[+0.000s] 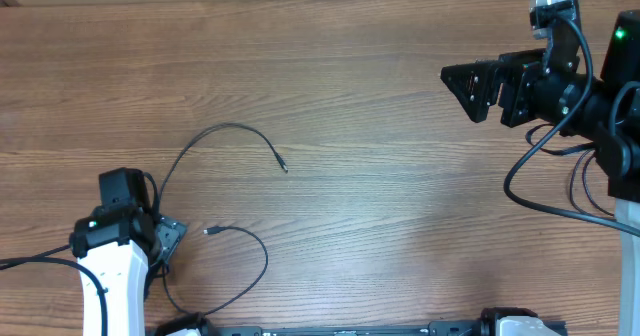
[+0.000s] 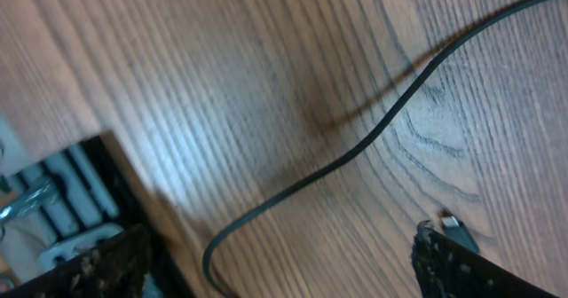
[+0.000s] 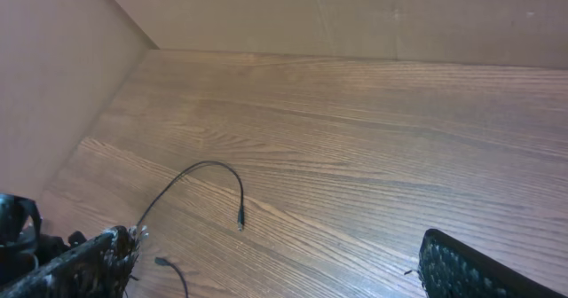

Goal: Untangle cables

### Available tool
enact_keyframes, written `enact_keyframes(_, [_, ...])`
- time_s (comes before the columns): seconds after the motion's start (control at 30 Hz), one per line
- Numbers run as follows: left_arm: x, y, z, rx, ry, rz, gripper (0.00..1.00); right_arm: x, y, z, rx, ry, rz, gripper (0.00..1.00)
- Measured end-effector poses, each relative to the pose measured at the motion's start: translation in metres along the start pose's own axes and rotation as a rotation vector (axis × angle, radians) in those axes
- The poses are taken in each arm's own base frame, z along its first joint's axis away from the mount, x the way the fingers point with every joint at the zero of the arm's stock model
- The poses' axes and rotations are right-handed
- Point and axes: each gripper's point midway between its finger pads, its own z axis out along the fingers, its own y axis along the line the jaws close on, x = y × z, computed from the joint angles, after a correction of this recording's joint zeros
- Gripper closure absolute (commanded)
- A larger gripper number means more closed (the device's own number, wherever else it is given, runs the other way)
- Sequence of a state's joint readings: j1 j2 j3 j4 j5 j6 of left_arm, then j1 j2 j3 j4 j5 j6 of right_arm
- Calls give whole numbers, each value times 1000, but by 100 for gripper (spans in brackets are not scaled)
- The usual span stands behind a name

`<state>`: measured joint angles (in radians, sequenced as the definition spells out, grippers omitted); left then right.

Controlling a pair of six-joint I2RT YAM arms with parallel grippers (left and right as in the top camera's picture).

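One thin black cable lies loose on the wooden table at the left. One end (image 1: 220,127) arcs from beside the left arm up and round to a plug tip (image 1: 285,168); it also shows in the right wrist view (image 3: 209,165). The other end (image 1: 262,259) curves from its plug (image 1: 208,232) down toward the front edge. My left gripper (image 1: 168,238) is open, low over the table, next to that plug. In the left wrist view this cable (image 2: 373,138) runs between the spread fingers (image 2: 284,276), with the plug (image 2: 453,223) by the right finger. My right gripper (image 1: 458,91) is open, empty and raised at the far right (image 3: 280,276).
Thick black robot wires (image 1: 530,191) loop beside the right arm at the right edge. A wall (image 3: 53,85) borders the table's left side in the right wrist view. Black and white fixtures (image 1: 350,330) sit along the front edge.
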<state>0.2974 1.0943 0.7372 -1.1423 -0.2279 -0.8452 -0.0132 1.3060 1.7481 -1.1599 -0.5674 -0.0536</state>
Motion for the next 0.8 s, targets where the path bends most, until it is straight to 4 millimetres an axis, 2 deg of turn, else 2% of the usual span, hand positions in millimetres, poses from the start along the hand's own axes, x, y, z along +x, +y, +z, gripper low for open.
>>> enact_keyframes(0.13, [3, 0, 11, -2, 0, 43, 2, 0, 0, 0, -1, 0, 0, 0])
enact_keyframes(0.2, [5, 2, 14, -9, 2, 51, 4, 0, 0, 0, 0, 0, 0, 0])
enact_keyframes(0.23, [5, 2, 14, -10, 0, 55, 9, 0, 0, 0, 0, 0, 0, 0])
enact_keyframes(0.47, [-11, -8, 16, 21, -77, 129, 12, 0, 0, 0, 0, 0, 0, 0])
enact_keyframes(0.8, [-11, -11, 22, 29, -88, 211, 3, 0, 0, 0, 0, 0, -2, 0])
